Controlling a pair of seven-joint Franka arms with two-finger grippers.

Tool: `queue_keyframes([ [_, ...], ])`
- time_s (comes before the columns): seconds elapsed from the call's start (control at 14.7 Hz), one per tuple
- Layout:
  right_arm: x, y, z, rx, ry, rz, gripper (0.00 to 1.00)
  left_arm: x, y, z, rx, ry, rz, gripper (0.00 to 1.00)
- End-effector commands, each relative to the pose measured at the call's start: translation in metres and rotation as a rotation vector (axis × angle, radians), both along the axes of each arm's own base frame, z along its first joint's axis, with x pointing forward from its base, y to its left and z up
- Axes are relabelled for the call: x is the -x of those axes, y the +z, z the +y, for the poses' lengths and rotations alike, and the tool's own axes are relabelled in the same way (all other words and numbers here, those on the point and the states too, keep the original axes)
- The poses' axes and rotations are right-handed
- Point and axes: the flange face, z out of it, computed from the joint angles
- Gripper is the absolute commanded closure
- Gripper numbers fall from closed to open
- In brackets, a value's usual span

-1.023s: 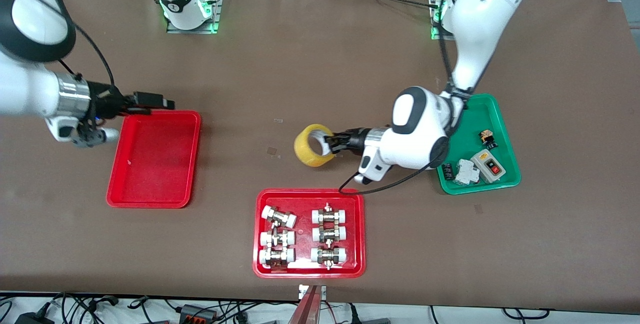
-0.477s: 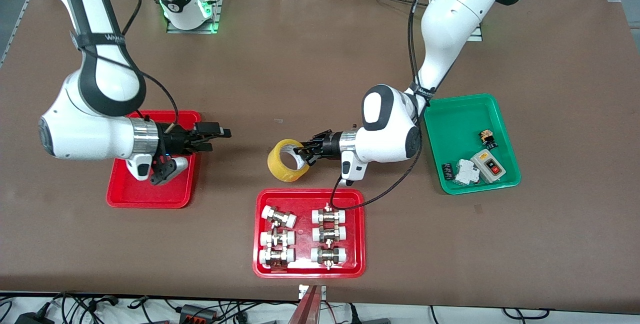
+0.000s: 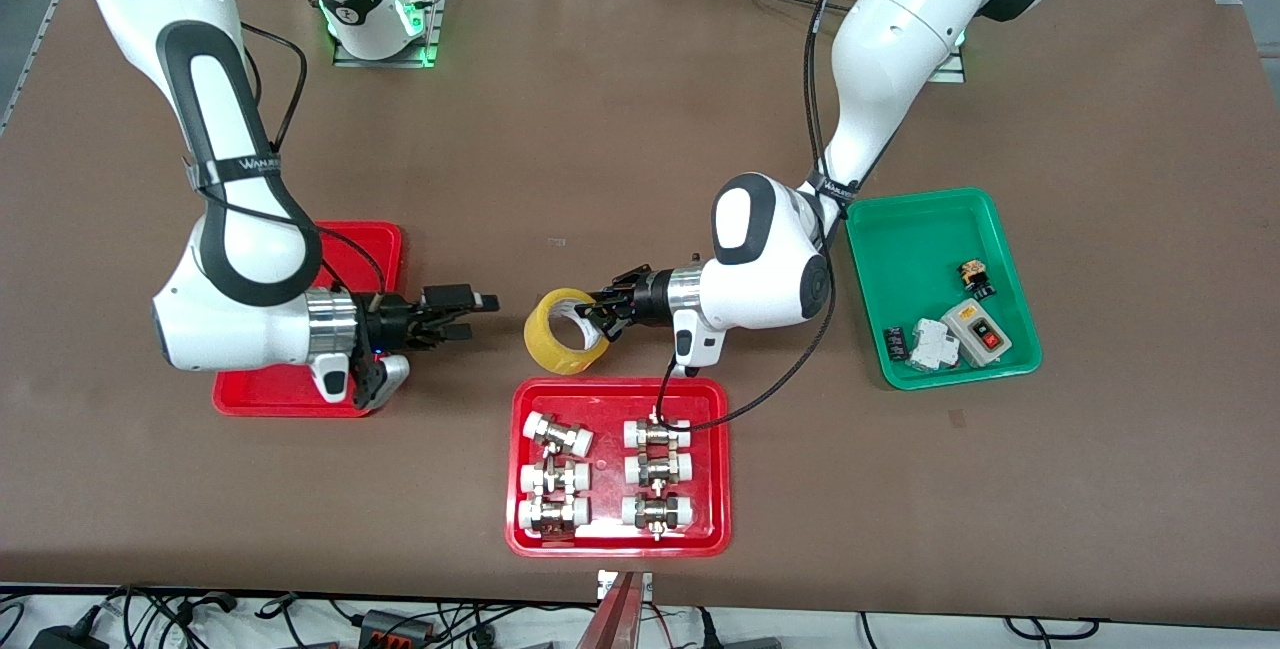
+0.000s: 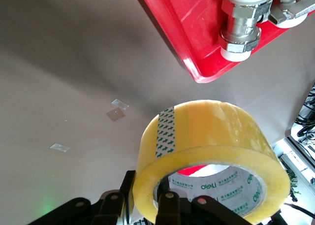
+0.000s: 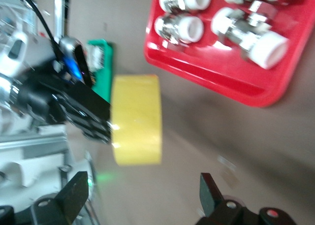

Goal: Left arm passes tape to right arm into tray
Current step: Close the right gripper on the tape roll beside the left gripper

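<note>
The tape [image 3: 553,337], a yellowish roll with a pale core, hangs above the table between the plain red tray [image 3: 375,239] and the red tray of fittings. My left gripper [image 3: 597,315] is shut on the roll's wall, one finger inside the core and one outside; in the left wrist view the tape [image 4: 211,146] fills the gap of the gripper [image 4: 147,198]. My right gripper [image 3: 478,317] is open and empty, level with the tape and a short gap from it, pointing at it. In the right wrist view the tape [image 5: 137,119] lies ahead of the open right gripper [image 5: 142,193].
A red tray [image 3: 520,529] with several white-capped metal fittings sits nearer the front camera than the tape. A green tray [image 3: 920,239] with a switch box and small parts sits toward the left arm's end. The right arm's body covers much of the plain red tray.
The left arm carried the tape toward the right arm's end of the table. The right arm swung from the plain tray toward the tape, its open gripper now close to it.
</note>
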Motion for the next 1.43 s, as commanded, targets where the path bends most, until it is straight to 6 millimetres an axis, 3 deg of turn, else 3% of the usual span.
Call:
queue_keyframes([
  [0.0,-0.010,-0.011,0.013,-0.085,-0.037,0.008,0.00,0.002,-0.002,-0.019,0.006,0.024,-0.034,0.99],
  [0.34,-0.015,-0.034,0.026,-0.067,-0.035,-0.034,0.00,0.002,-0.002,-0.018,0.003,0.025,-0.037,0.98],
  [1.36,-0.007,-0.054,0.044,-0.076,0.033,-0.072,0.00,0.002,-0.004,-0.018,0.002,0.024,-0.036,0.97],
])
